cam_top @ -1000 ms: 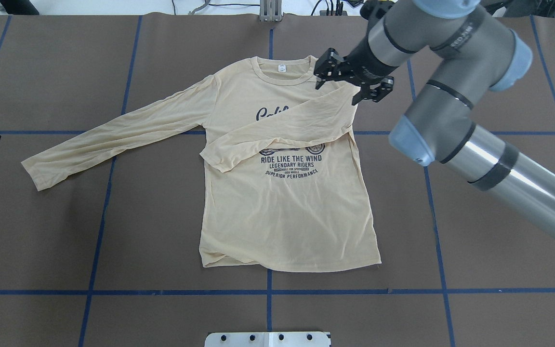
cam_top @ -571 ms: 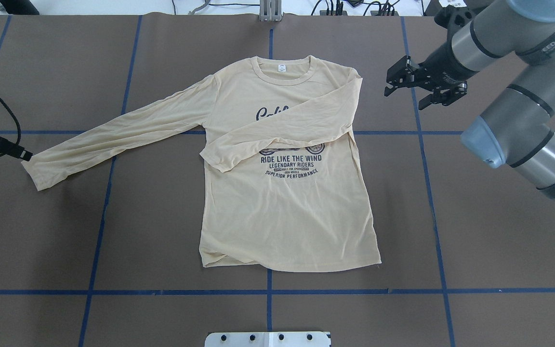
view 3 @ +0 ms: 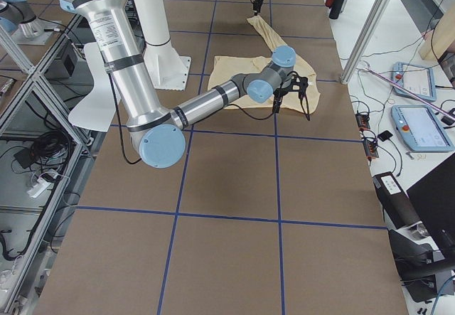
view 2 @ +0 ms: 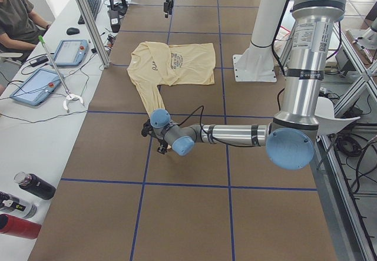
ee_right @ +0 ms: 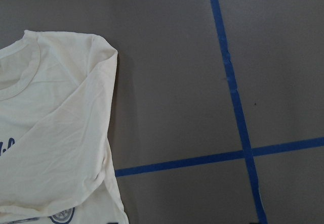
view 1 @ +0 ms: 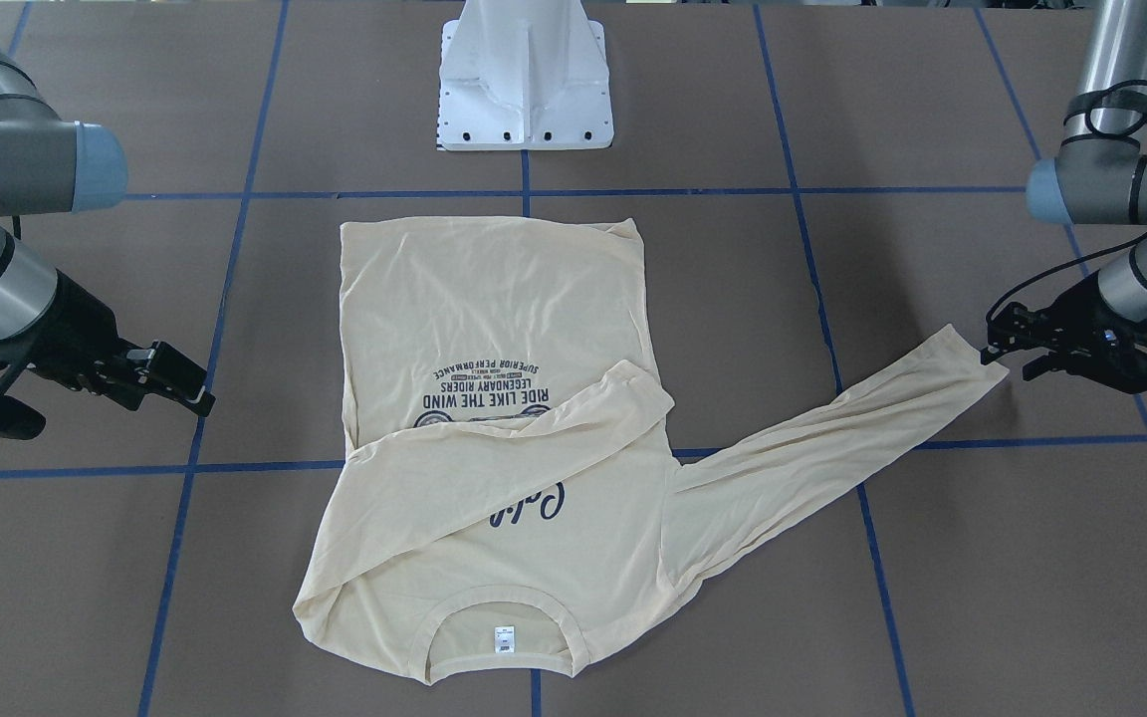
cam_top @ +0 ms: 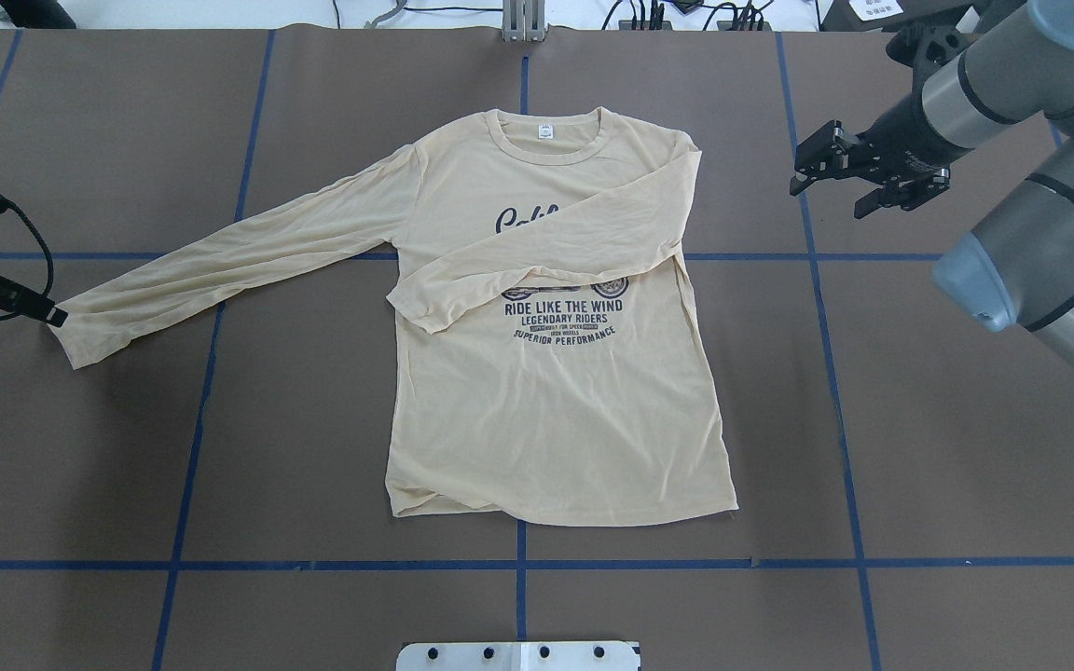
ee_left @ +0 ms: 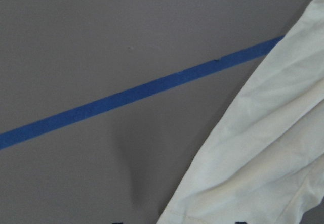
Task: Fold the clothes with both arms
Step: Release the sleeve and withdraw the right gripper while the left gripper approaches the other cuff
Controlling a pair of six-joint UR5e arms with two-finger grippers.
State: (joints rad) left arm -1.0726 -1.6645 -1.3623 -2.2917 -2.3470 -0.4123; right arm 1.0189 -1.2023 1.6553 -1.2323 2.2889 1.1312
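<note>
Checking jaws: both released, nothing gripped

Left gripper (view 1: 1007, 354): jaws spread, sitting right at the cuff (cam_top: 71, 331) of the outstretched sleeve (cam_top: 239, 252). The left wrist view shows the cuff edge low in frame with the two tips apart on either side. Cannot tell whether a tip actually touches the fabric. No cloth is lifted.

Right gripper (cam_top: 831, 191): jaws spread wide and empty, over bare surface (cam_top: 313, 419), well clear of the shirt's shoulder on the robot's right.

T-shirt (cam_top: 556, 410): lies flat, print up, mid-surface, with the collar on the far side from the robot and the hem towards the pedestal base (view 1: 526, 80). The other sleeve (cam_top: 556, 252) lies folded diagonally across the chest, covering part of the print.

Counts:
- 1 pale yellow T-shirt, 1 white neck label (cam_top: 546, 131)
- 2 sleeves: 1 folded in, 1 stretched out
- 2 arms, 2 grippers
- 1 white base
</note>
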